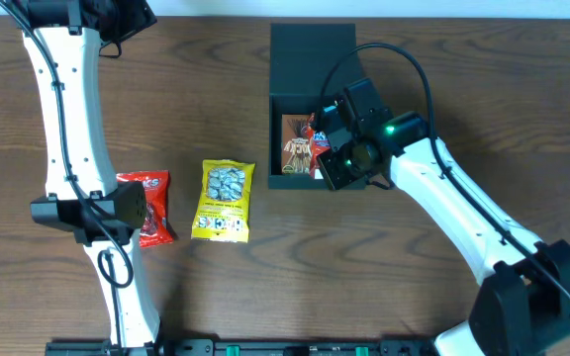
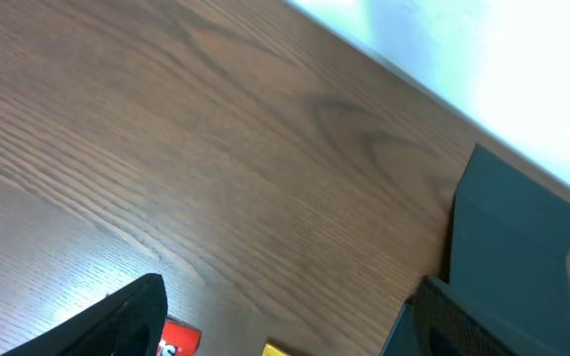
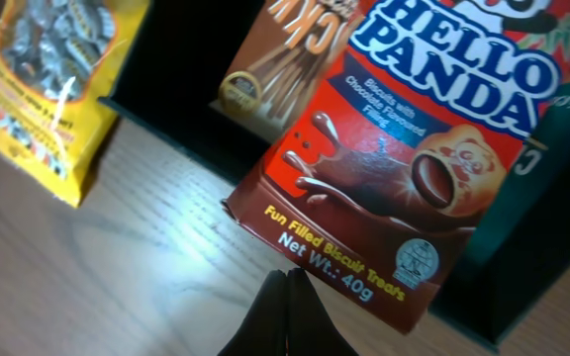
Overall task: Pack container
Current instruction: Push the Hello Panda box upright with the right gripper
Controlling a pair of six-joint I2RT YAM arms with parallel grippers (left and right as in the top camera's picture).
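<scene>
Red Panda box point(image 3: 394, 168) lies straddling the near wall of the open container point(image 1: 287, 181) at mid-bench point(image 1: 443, 99). The right claw is shut and has no grip on it. The left claw point(image 2: 285, 324) is spread, empty.

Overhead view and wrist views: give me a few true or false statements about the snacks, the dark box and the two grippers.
1. The right gripper grips the Hello Panda box. False: it is shut and empty, just short of the box.
2. The container has its lid shut. False: the flap lies open behind it.
3. The yellow pack lies inside the container. False: it lies on the table, left of the container.
4. The left gripper holds nothing. True.
</scene>
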